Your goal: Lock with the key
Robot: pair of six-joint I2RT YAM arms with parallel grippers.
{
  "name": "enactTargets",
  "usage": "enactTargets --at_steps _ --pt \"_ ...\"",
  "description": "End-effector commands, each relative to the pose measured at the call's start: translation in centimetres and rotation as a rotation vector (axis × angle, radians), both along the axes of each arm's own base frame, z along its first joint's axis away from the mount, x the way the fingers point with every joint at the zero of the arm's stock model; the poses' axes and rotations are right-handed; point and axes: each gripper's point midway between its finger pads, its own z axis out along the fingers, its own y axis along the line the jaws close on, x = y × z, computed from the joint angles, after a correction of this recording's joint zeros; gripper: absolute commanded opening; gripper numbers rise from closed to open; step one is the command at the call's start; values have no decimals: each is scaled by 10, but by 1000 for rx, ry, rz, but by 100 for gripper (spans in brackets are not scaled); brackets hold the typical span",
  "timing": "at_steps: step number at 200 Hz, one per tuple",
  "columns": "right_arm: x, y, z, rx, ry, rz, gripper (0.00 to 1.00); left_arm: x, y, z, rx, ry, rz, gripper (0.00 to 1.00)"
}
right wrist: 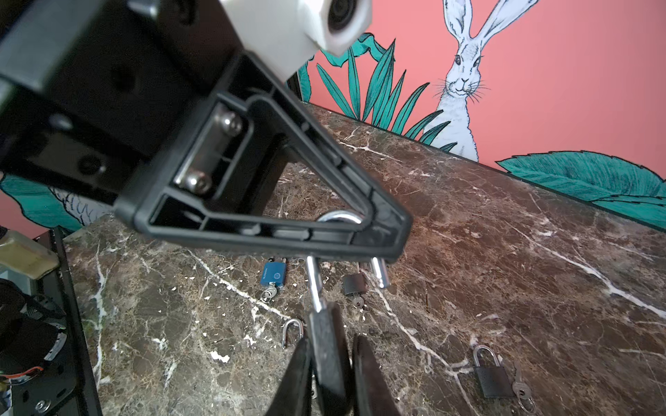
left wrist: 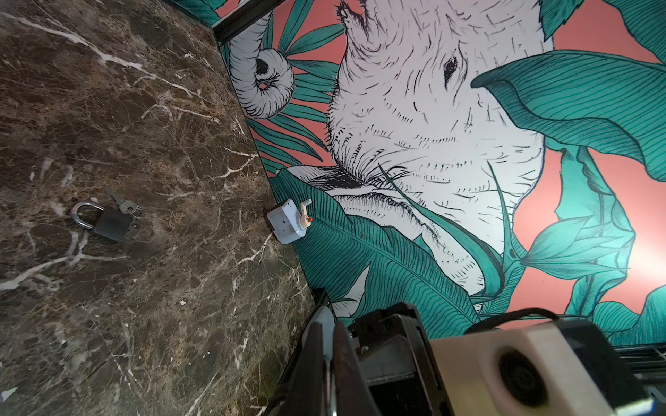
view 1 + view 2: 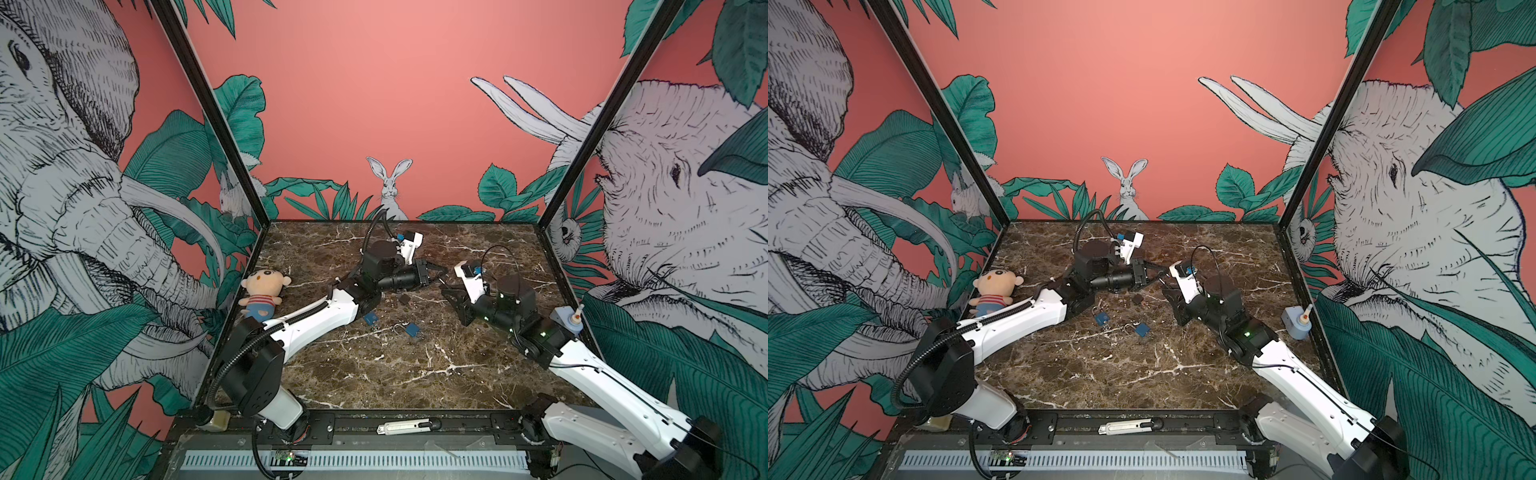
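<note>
Two blue locks [image 3: 370, 319] [image 3: 412, 329], two black locks [image 1: 355, 283] [image 1: 492, 378], one held lock [image 1: 326, 335]: left gripper [image 2: 328, 338] pinches its loop, can't tell if right gripper [image 1: 333, 360] squeezes

We see a polished brown marble-look tabletop [image 3: 395, 374] with a soft sheen. The raised padlock [image 1: 326, 353] has a matt black body and a bright, smooth metal shackle [image 1: 314, 288]. The doll [image 3: 262, 296] at the left is soft cloth.

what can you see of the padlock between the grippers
The padlock: slim black body seen edge-on, shiny metal shackle. Shackle open: one leg enters the body, the other ends free. Its bow sits in the shut left gripper; the body sits between the fingers of the right gripper, a small gap on one side.
</note>
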Motion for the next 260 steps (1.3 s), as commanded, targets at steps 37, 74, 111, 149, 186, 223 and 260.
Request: enactTargets --at_steps 37,74,111,149,186,223,260 --pt "5 1 32 53 -64 -6 0 -7 2 20 -50 -31 -16 0" --pt "3 1 31 46 -43 1 0 -4 3 18 -42 -40 0 0" --pt "-7 7 21 24 63 52 0 15 24 19 9 -92 68 40" --pt "-25 13 5 -14 211 127 0 50 86 7 130 -175 225 45" --pt "-42 19 -6 -32 322 202 0 34 96 11 282 -361 140 37" --pt "-54 25 -4 -17 390 270 0 3 83 20 173 -435 -29 30" --pt "-56 30 1 -5 409 296 0 -13 70 12 95 -385 -142 27"
